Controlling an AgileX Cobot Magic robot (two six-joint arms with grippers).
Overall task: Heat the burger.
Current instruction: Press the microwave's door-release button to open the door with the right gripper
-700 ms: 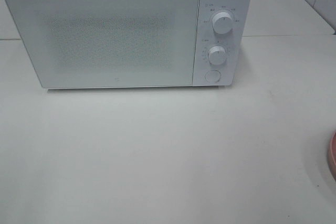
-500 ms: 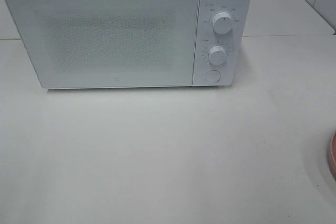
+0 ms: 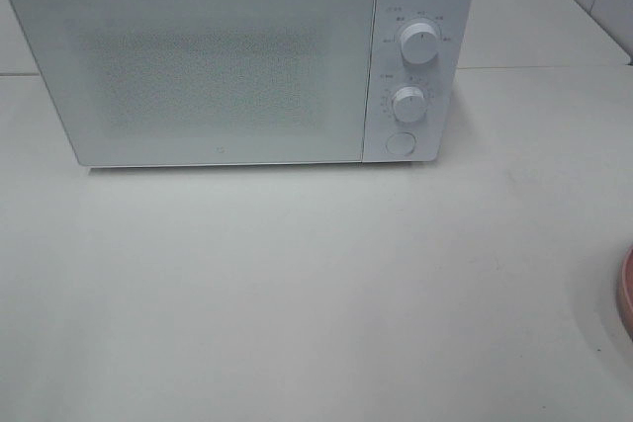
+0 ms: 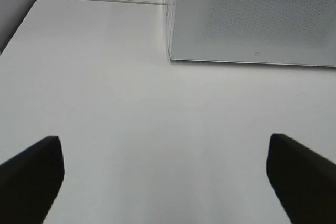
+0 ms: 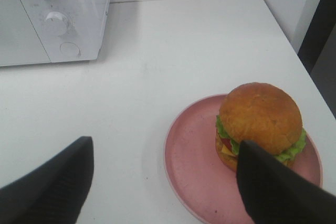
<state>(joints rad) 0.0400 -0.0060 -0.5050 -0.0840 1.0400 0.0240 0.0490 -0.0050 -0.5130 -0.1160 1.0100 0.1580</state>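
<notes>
The burger (image 5: 260, 116), with a golden-brown bun, green lettuce and a red layer, sits on a pink plate (image 5: 191, 156) in the right wrist view. My right gripper (image 5: 163, 148) hovers open just short of the plate, one finger overlapping the burger only in the wrist view, and holds nothing. The white microwave (image 3: 237, 56) stands at the back of the table with its door shut. My left gripper (image 4: 163, 145) is open wide over bare table in front of the microwave's left door corner (image 4: 252, 19). Neither gripper shows in the exterior high view.
Only a sliver of the pink plate (image 3: 626, 294) shows at the right edge of the exterior high view. The microwave's panel carries two knobs (image 3: 419, 43) and a round button (image 3: 399, 142). A table edge and wall lie beyond the plate on the right.
</notes>
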